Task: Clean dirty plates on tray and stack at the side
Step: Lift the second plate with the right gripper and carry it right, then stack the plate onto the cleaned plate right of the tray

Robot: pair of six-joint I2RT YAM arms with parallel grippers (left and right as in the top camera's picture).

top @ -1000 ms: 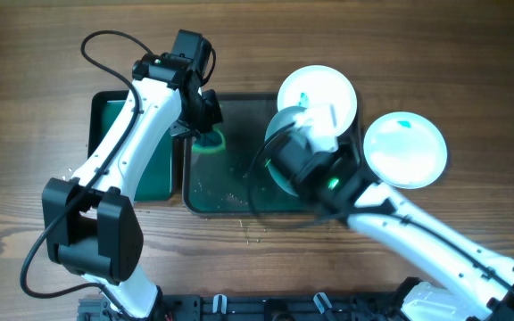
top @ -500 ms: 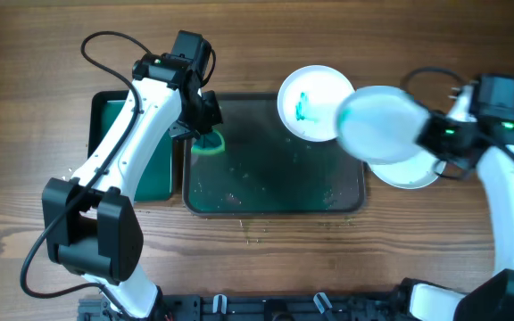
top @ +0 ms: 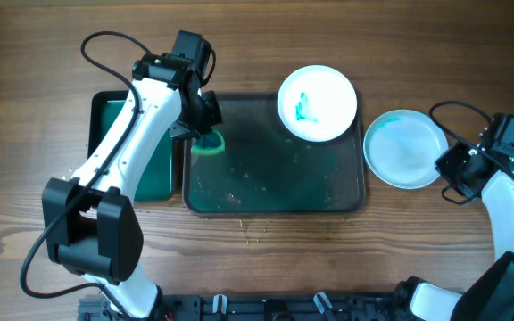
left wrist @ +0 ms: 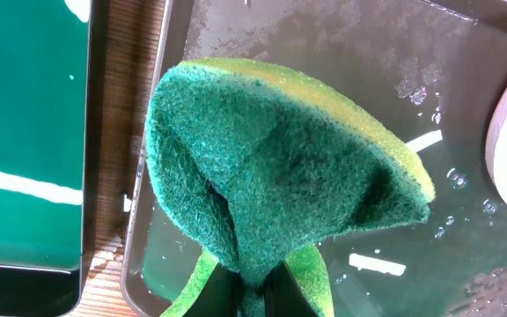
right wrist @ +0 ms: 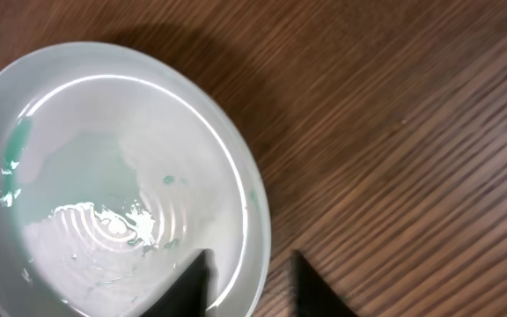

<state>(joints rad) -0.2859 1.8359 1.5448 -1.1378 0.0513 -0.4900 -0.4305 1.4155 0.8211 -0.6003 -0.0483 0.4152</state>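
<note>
1. Plates: two spots counted from overhead. A smeared plate point(top: 317, 102), white with a green streak, sat at the far-right corner of the dark tray point(top: 275, 201), overhanging its rim. A second plate point(top: 406, 149), faintly green-tinted, lay on the wooden table point(top: 328, 36) just right of that tray. Whether it was a single plate or a stack could not be told.
2. Trays: two. The smaller bright green tray point(top: 110, 116) lay left of the dark tray, partly hidden by the left arm point(top: 141, 116).
3. Sponges: one. The green-and-yellow sponge point(left wrist: 271, 167) was folded and pinched in the closed left gripper point(left wrist: 252, 299), over the dark tray's left end.
4. Right gripper point(right wrist: 251, 260): jaws were apart above the second plate's rim, gripping nothing. The gripper and much of its arm were in frame.
5. The dark tray was wet and specked; the specks were too small to identify.
</note>
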